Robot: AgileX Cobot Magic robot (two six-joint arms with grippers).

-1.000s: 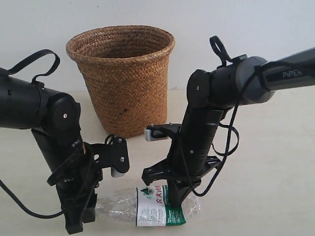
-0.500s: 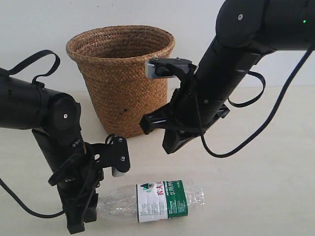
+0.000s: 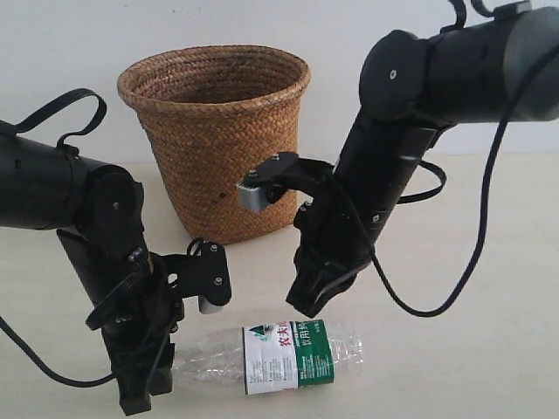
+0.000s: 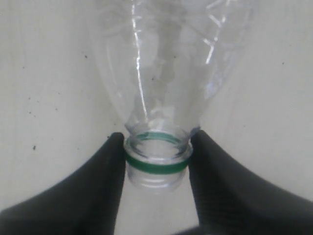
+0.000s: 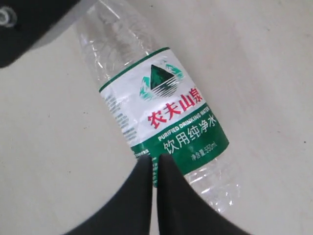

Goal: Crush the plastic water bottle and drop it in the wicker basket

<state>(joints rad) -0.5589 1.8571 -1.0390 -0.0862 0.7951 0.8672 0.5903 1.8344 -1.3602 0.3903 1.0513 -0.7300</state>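
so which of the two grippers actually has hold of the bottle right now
The left gripper: it clamps the plastic water bottle by its green-ringed neck. The right gripper is shut on nothing, poised just above the bottle.

Seemingly a robot lab bench; bare cream tabletop (image 3: 515, 349) under the wicker basket (image 3: 218, 131); blank white wall (image 3: 52, 44) behind it.

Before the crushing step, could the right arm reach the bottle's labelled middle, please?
Probably yes: the right tool hangs shut above the plastic water bottle with nothing between; the left tool grips only its neck.
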